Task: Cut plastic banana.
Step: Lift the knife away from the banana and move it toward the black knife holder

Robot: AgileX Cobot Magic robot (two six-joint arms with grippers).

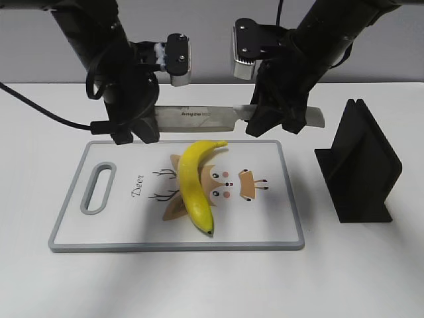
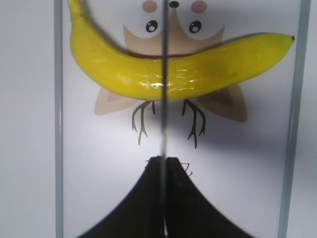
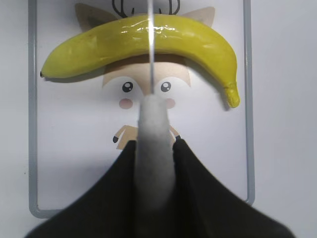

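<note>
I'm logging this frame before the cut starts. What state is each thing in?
plastic banana: whole, uncut, lying on the cutting board.
knife: held level above the board, one end in each gripper.
left gripper: shut on the knife's blade end.
right gripper: shut on the knife's handle.
black stand: upright, right of the board.

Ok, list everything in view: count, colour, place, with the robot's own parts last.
plastic banana: one, yellow with a dark tip, lying on the cutting board over the deer picture.
cutting board: one, white with a grey rim and a handle slot at its left, on the table in front of the arms.
knife: one, silver blade with a grey handle, held level above the board's far edge.
stand: one, black, on the table to the right of the board.
table: one, white.
left hand: one, black, shut on the blade end.
right hand: one, black, shut on the handle.
</note>
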